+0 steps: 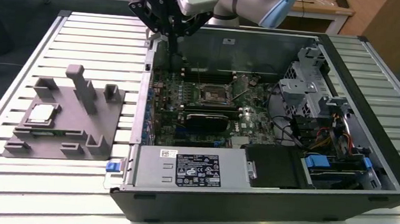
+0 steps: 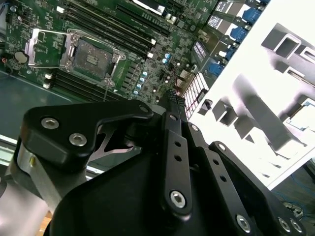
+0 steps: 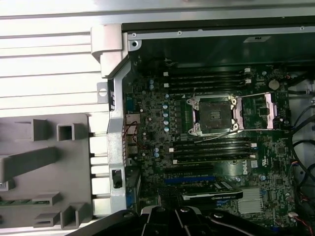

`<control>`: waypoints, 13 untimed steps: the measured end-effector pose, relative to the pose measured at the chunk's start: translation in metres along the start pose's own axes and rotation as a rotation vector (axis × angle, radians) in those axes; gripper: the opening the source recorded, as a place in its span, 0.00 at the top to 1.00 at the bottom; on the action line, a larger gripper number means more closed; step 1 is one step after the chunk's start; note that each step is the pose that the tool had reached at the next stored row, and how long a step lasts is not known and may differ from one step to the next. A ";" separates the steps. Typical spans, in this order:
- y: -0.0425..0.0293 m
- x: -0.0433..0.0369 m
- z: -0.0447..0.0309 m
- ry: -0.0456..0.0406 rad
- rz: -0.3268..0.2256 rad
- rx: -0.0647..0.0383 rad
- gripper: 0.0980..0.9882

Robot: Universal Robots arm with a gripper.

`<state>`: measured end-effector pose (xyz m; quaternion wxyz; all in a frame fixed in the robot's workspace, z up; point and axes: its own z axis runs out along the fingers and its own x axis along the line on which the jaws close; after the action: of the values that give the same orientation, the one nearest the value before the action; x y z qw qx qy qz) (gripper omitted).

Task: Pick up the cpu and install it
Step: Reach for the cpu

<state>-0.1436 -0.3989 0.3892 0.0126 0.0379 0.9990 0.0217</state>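
The cpu (image 1: 41, 113), a small pale silvery square, lies in a recess of the grey plastic fixture (image 1: 79, 130) at the exterior view's left, beside the open computer case. My gripper (image 1: 171, 47) hangs above the case's back corner nearest the fixture, well away from the cpu. Its fingers point down, shut together with nothing between them. In the second wrist view the gripper (image 2: 172, 96) tapers to one narrow tip over the motherboard. The dark cpu socket (image 1: 212, 93) sits mid-board with its metal frame folded open (image 3: 214, 115) (image 2: 91, 56).
The black computer case (image 1: 365, 171) lies on its side on a slatted metal table (image 1: 85, 35). Memory sticks (image 3: 206, 78) flank the socket; a graphics card (image 1: 207, 120), drive cage (image 1: 307, 82) and power supply (image 1: 192, 167) crowd the case. Upright posts (image 1: 82, 85) rise from the fixture.
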 end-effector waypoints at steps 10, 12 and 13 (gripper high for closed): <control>-0.0003 0.0038 0.0011 0.0002 0.000 0.000 0.99; -0.0004 0.0048 0.0012 0.0003 0.000 0.000 0.99; -0.0005 0.0054 0.0013 0.0002 0.000 0.000 0.99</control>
<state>-0.1490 -0.3989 0.3877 0.0125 0.0379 0.9990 0.0217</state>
